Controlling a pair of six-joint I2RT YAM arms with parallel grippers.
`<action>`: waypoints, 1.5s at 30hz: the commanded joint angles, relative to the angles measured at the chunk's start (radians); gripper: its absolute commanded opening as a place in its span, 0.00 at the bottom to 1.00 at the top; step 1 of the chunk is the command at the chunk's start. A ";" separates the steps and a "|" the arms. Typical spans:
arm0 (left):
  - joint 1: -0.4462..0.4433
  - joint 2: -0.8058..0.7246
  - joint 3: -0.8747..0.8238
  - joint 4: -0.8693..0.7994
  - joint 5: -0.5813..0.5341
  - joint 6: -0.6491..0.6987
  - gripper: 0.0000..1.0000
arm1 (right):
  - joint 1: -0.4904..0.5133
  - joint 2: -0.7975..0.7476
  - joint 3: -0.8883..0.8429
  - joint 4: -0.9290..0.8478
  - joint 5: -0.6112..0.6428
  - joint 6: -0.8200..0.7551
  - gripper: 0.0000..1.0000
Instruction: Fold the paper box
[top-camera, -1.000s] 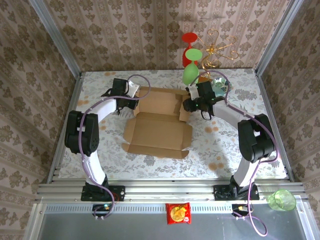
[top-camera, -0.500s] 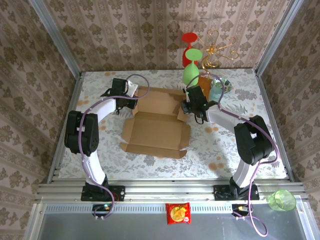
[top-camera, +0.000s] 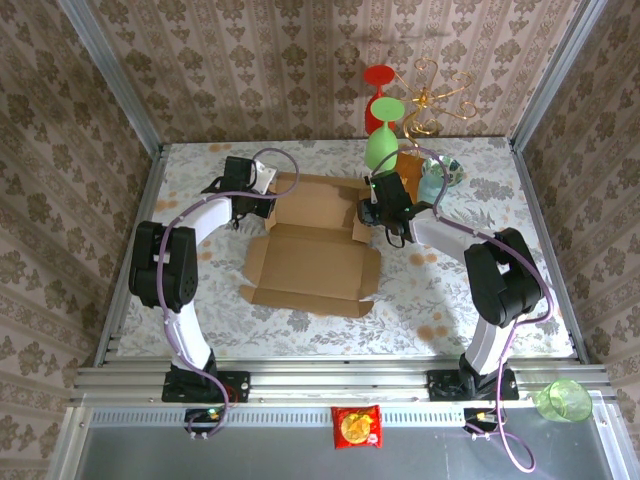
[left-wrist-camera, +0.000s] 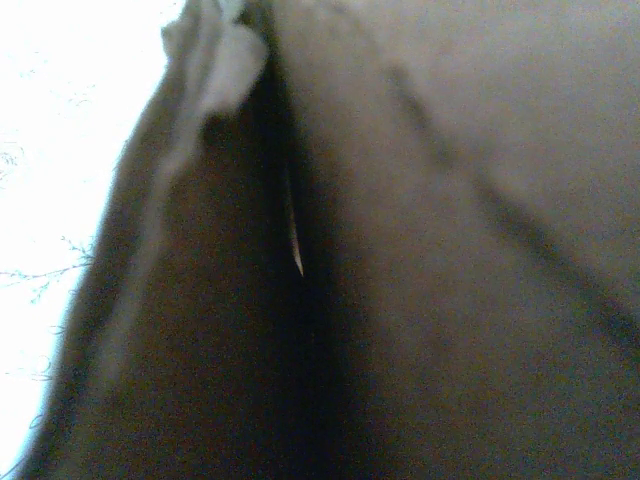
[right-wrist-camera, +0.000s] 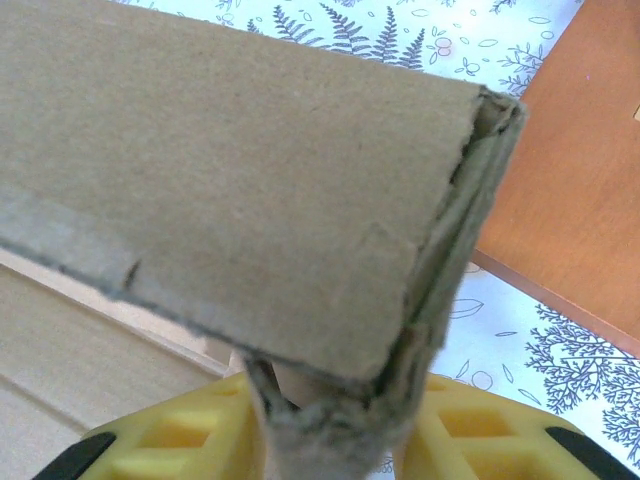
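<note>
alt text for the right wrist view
A folded flap of the paper box seen close up, its lower end pinched between the right pincer's yellow fingers. Behind: floral tablecloth and an orange-brown wooden board.

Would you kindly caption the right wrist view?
Folded flap of the paper box between yellow jaws of the right gripper.

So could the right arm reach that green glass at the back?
Probably: the green glass stands close behind the right gripper, but that gripper is busy pinching the paper box by its flap.
</note>
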 joint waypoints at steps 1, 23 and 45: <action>-0.026 0.011 0.010 -0.019 0.059 -0.024 0.00 | 0.021 -0.001 -0.044 -0.034 -0.094 0.023 0.37; -0.026 0.029 0.036 -0.038 0.050 -0.027 0.00 | 0.009 -0.047 -0.176 0.032 -0.157 0.056 0.48; -0.028 0.034 0.046 -0.045 0.048 -0.036 0.00 | 0.011 -0.066 -0.236 0.069 -0.112 0.085 0.48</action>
